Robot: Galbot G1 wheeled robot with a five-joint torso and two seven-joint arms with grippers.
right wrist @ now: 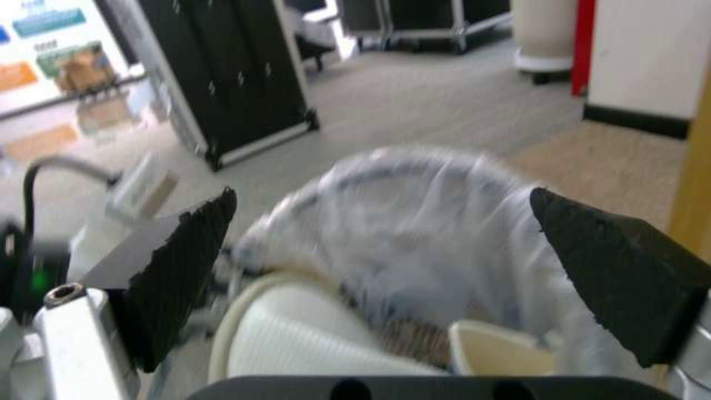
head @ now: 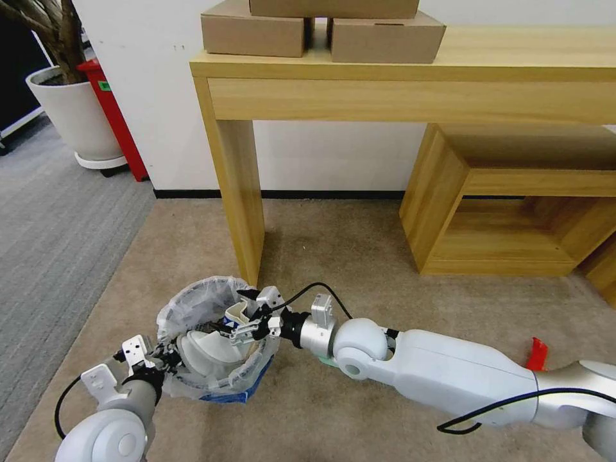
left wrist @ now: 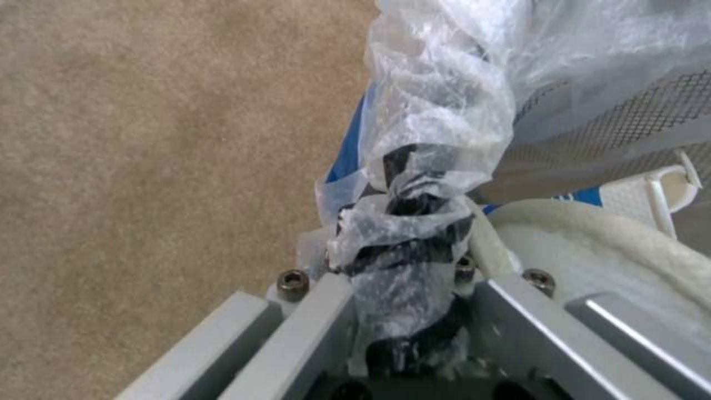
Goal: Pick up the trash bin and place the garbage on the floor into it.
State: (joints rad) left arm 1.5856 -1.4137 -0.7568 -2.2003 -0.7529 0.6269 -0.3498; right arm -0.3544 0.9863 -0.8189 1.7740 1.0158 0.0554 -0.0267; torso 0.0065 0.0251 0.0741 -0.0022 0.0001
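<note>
**Two grippers at the bin, one holding, one letting go**

Both arms meet at the trash bin (head: 215, 340), which sits tilted on the beige carpet (head: 359, 256) just beside the leg of the wooden table (head: 410, 70). The left gripper (head: 160, 359) is clamped on the near rim, its fingers pinching the crinkled plastic liner (left wrist: 437, 139); in the left wrist view the bag is bunched tight between them. The right gripper (head: 256, 314) hangs over the far side of the mouth with its jaws spread wide and nothing between them. Directly under it, inside the bin, lie a white slipper (right wrist: 311, 339) and a second pale piece I take for the other slipper (head: 240, 313).

By my reading, this is the dropping-in stage: one load delivered, the right hand free. A red scrap (head: 538, 354) lies on the floor behind the right arm, well apart from the bin, partly hidden by the forearm. Fetching it would call for lifting clear of the liner without snagging it, while the left keeps the mouth open and steady.
</note>
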